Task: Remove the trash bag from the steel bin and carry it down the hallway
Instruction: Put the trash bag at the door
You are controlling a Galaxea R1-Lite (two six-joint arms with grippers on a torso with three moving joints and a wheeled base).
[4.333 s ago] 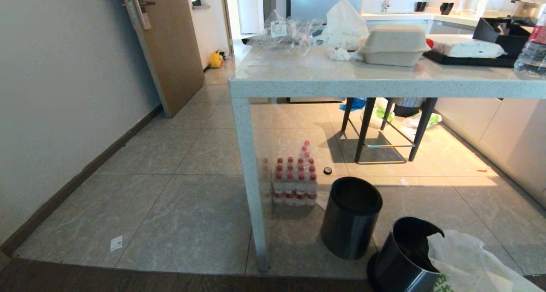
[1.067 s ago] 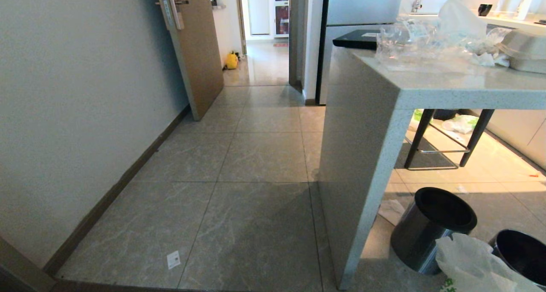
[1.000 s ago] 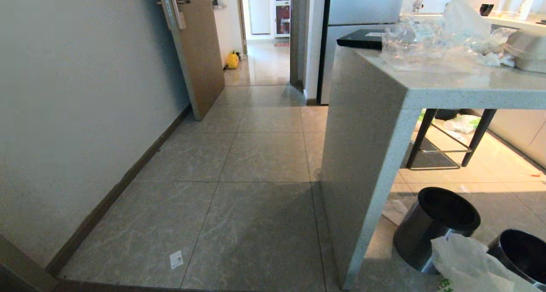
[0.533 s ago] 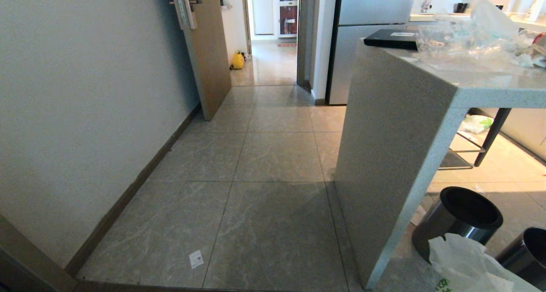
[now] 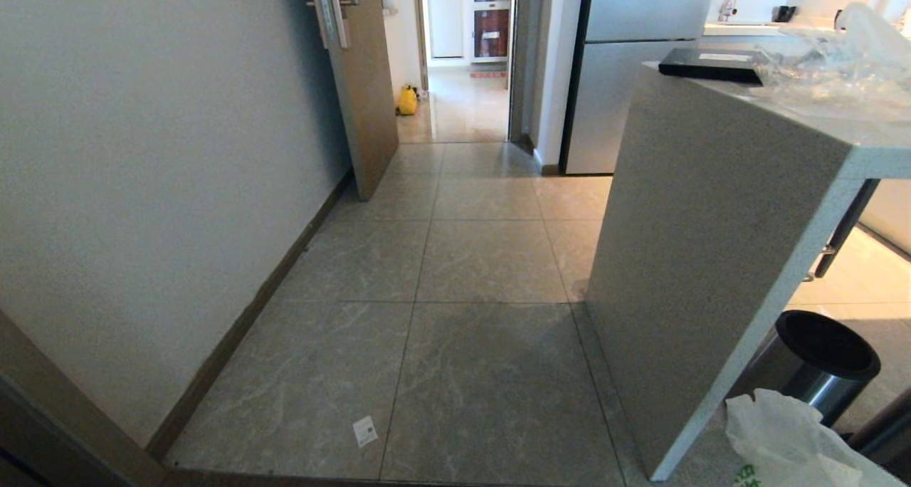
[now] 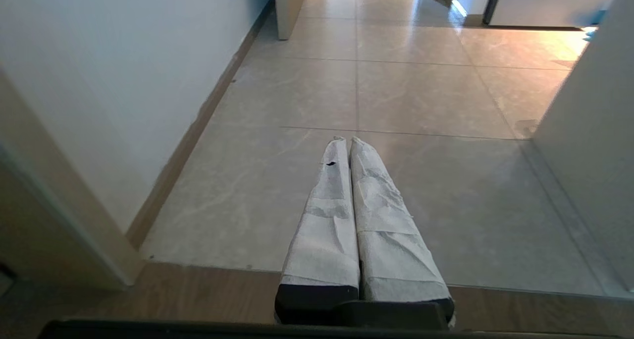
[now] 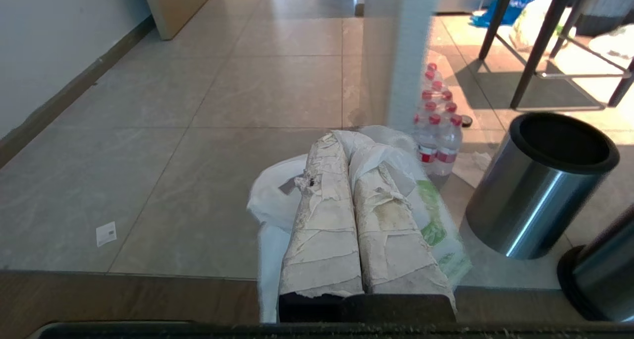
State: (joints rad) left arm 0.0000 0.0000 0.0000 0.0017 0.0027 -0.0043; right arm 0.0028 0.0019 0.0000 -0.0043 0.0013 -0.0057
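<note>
The right gripper (image 7: 346, 145) has its two tape-wrapped fingers (image 7: 324, 220) pressed together on the bunched top of the trash bag (image 7: 277, 200), which hangs from them and spreads out below and to both sides; green print shows on the plastic next to the fingers. In the head view the bag (image 5: 783, 444) sits at the lower right corner, out of any bin, with a bit of green lettering at the frame's bottom edge. Just beside it stands the steel bin (image 7: 540, 185), upright, its black rim open and its inside dark; a second bin (image 7: 599, 274) is cut off by the frame edge next to it. Behind the bag a pack of bottles (image 7: 438, 126) with red caps stands on the floor by the leg of the counter (image 5: 704, 259), and a stool (image 7: 540, 36) stands farther back. The left gripper (image 6: 345, 143) is pinched closed on nothing, its wrapped fingers touching along their length and pointing over bare tiles. Ahead lies the hallway (image 5: 462, 259): grey marble-look tiles, a white wall (image 5: 142, 152) with dark skirting on the left, a wood door (image 5: 363, 74) standing ajar, and a small yellow object (image 5: 407, 101) on the floor past it. A slip of paper (image 5: 365, 431) lies on the near tile. A fridge (image 5: 626, 74) stands beyond the counter, which carries a black tray (image 5: 712, 65) and crumpled clear plastic (image 5: 840, 60).
</note>
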